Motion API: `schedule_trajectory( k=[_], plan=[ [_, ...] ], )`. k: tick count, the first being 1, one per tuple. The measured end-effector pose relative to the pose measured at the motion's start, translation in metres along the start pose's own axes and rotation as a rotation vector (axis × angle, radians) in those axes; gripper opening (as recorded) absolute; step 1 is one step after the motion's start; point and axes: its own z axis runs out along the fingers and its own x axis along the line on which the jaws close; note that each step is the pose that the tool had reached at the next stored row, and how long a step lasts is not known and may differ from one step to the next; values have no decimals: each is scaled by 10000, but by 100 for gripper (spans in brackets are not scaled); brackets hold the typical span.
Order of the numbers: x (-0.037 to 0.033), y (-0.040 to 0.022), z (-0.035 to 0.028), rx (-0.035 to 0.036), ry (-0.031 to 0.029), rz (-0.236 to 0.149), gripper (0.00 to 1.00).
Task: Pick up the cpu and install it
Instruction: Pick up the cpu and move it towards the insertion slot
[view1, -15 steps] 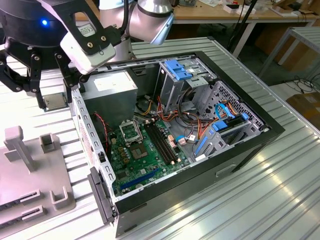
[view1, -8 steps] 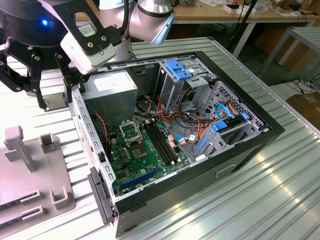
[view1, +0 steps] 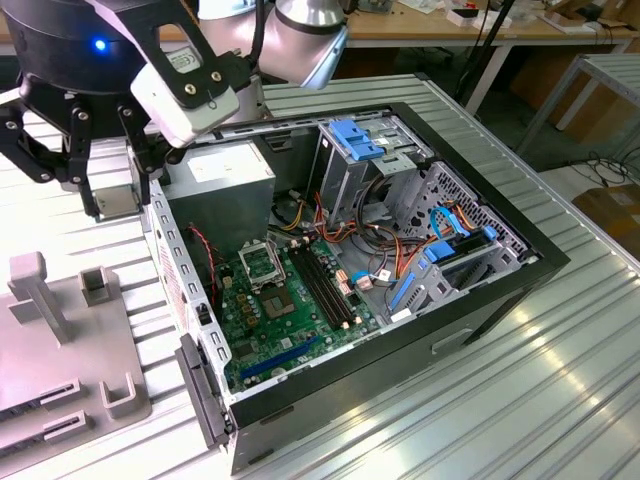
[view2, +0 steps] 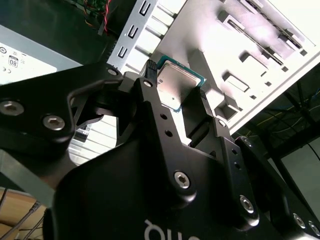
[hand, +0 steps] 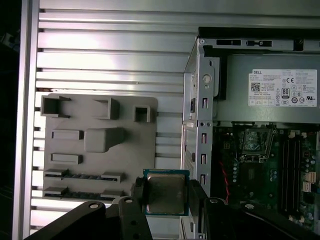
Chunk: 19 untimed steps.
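Closest in, there's one black gripper (hand: 167, 194) pinching one small, thin, square silver-faced cpu (hand: 165, 190) by two opposite edges, fingers (view2: 148, 80) snug against it, so it's closed just to the chip's width. In both wrist views the cpu (view2: 176, 86) hangs in the air outside the case, over the strip of table between the one flat grey moulded parts tray (hand: 95, 140) and the black open-sided computer case's (view1: 470, 300) perforated metal wall, near both and touching neither. Inside the case: one square metal-framed socket with a dark centre (view1: 262, 264), well apart from the chip, a bank of long black memory slots (view1: 325, 285) just beside it (can't count them for sure), and one grey power-supply box (view1: 235, 180) close behind. Everything sits on a ribbed silvery metal table (view1: 540, 400), with wooden workbenches (view1: 440, 30) further back.
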Motion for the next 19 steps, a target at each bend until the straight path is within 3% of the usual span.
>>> schedule_trajectory(
  k=[7,10,19],
  plan=[
    [-153,-6,-2,13,1,1,45],
    [-254,-11,-4,16,1,0,45],
    [-406,-17,-11,19,1,1,45]
  ],
)
